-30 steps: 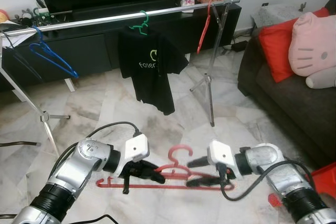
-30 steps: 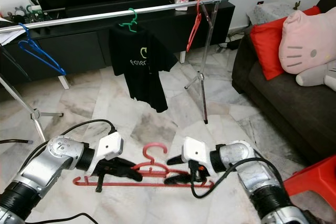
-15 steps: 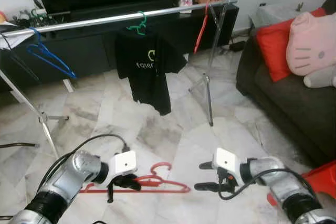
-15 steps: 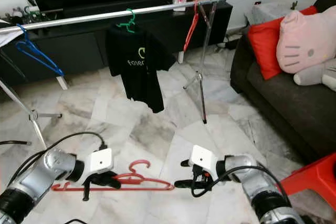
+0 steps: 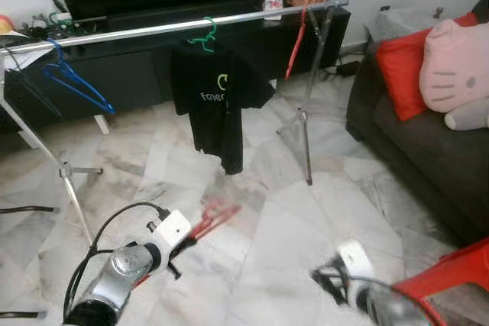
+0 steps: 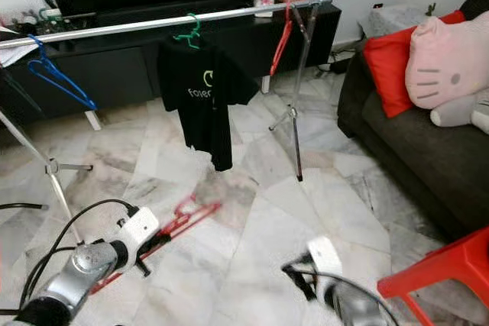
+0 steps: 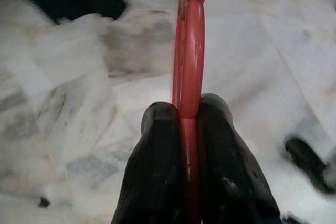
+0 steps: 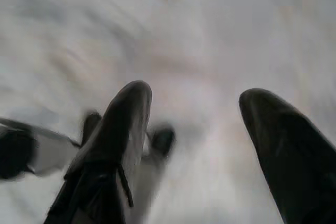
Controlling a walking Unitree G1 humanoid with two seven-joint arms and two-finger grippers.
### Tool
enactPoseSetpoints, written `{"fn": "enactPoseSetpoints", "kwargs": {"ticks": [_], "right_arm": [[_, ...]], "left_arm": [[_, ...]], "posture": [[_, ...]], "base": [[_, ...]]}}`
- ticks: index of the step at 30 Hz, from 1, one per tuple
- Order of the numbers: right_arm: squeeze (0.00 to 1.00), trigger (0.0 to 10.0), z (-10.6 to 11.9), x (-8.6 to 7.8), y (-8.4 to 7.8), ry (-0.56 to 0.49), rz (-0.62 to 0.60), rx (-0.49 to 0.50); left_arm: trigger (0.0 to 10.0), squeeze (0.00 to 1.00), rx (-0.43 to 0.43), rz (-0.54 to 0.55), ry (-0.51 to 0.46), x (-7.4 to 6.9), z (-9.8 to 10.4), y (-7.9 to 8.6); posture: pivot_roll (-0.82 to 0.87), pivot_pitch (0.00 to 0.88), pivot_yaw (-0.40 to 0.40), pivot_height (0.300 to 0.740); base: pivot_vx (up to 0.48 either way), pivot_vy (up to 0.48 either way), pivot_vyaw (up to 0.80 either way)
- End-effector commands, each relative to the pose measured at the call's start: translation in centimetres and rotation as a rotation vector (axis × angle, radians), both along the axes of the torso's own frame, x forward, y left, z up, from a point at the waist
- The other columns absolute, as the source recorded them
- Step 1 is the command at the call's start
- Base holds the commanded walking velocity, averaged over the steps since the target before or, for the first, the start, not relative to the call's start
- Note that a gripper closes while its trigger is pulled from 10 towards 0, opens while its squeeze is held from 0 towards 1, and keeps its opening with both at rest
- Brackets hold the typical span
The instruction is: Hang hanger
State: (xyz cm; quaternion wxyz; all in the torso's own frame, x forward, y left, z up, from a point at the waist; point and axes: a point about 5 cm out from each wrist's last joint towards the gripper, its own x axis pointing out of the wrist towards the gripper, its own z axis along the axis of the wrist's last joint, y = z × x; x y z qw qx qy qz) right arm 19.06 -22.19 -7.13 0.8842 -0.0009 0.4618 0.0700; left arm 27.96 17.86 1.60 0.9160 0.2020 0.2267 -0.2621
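L gripper (image 7: 181,121) is clamped tight on the red hanger (image 5: 212,216); in the wrist view both black fingers (image 7: 157,145) press the plastic from either side, no gap. The hanger sticks out ahead of the fingers, low over the marble floor (image 5: 290,211), angled up and away twd the clothes rail (image 5: 153,28). It's blurred, so can't make out the hook end properly. L arm sits low, bottom left, w/ a black cable looping off behind it.

R gripper (image 8: 197,111) is spread wide, nothing betw its fingers (image 8: 123,114), just blurred floor beyond. From the head views it's low on the right, smeared by motion, well apart from the hanger and the L gripper.

Farther ahead of both grippers: the rail on its tripod legs, carrying a black T-shirt (image 5: 214,97) on a green hanger (image 5: 203,36), roughly straight beyond the held hanger's tip. Left of that a blue hanger (image 5: 72,82), right of it another red hanger on the rail (image 5: 295,40) nr the upright. Dark TV cabinet (image 5: 137,66) behind the rail. Off to the R gripper's right: dark sofa (image 5: 428,143) w/ a red cushion (image 5: 405,59) and pink plush pillow (image 5: 454,62); a red stool (image 5: 451,280) just beside the R arm.
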Motion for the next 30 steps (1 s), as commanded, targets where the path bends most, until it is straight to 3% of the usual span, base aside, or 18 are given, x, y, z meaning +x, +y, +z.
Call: {"fn": "enactPoseSetpoints", "kwargs": {"ticks": [1,2,3,6,10,12,18,23,27,30], "right_arm": [[0.00,10.0,-0.9,-1.7,-0.6,0.068,-0.093,-0.037],[0.00,10.0,-1.9,-3.7,-0.3,0.129,-0.087,-0.082],[0.00,10.0,-2.1,-4.1,0.0,0.135,-0.094,-0.086],[0.00,10.0,-2.5,-4.6,0.9,0.121,-0.186,-0.038],[0.00,10.0,-2.9,-5.1,1.8,0.137,-0.207,-0.029],[0.00,10.0,-2.9,-5.1,2.2,0.121,-0.283,-0.013],[0.00,10.0,-3.0,-5.2,3.0,0.114,-0.294,0.004],[0.00,10.0,-3.4,-6.5,2.2,0.156,-0.295,-0.014],[0.00,10.0,-3.2,-6.5,1.3,0.146,-0.328,-0.015],[0.00,10.0,-3.2,-6.5,1.4,0.147,-0.339,-0.016]], "left_arm": [[10.0,0.00,-0.014,0.077,-0.052,0.3,0.5,0.6],[10.0,0.00,-0.045,0.147,-0.097,0.6,0.8,0.5],[10.0,0.00,-0.051,0.169,-0.117,0.7,0.9,0.4],[10.0,0.00,-0.092,0.228,-0.166,1.0,1.3,0.1],[10.0,0.00,-0.239,0.353,-0.203,1.2,1.9,-0.3],[10.0,0.00,-0.268,0.382,-0.231,1.2,2.2,-0.5],[10.0,0.00,-0.282,0.427,-0.292,0.6,3.0,0.0],[10.0,0.00,-0.259,0.397,-0.334,-0.2,3.7,0.5],[10.0,0.00,-0.313,0.432,-0.339,-0.2,4.1,0.8],[10.0,0.00,-0.307,0.454,-0.330,-0.2,3.9,1.1]], "posture": [[-0.05,0.054,-0.013,0.740],[-0.04,0.053,-0.012,0.740],[-0.05,0.055,-0.009,0.740],[-0.06,0.055,-0.004,0.740],[-0.08,0.047,0.000,0.740],[-0.07,0.042,0.000,0.740],[-0.06,0.034,-0.006,0.740],[-0.05,0.027,-0.009,0.740],[-0.05,0.030,-0.011,0.740],[-0.07,0.024,0.003,0.740]], "base": [[0.000,0.000,0.00],[0.000,0.000,0.00],[0.000,0.000,0.00],[0.000,0.000,0.00],[0.000,0.000,0.00],[0.000,0.000,0.00],[0.000,0.000,0.00],[0.000,0.000,0.00],[0.000,0.000,0.00],[0.000,0.000,0.00]]}}
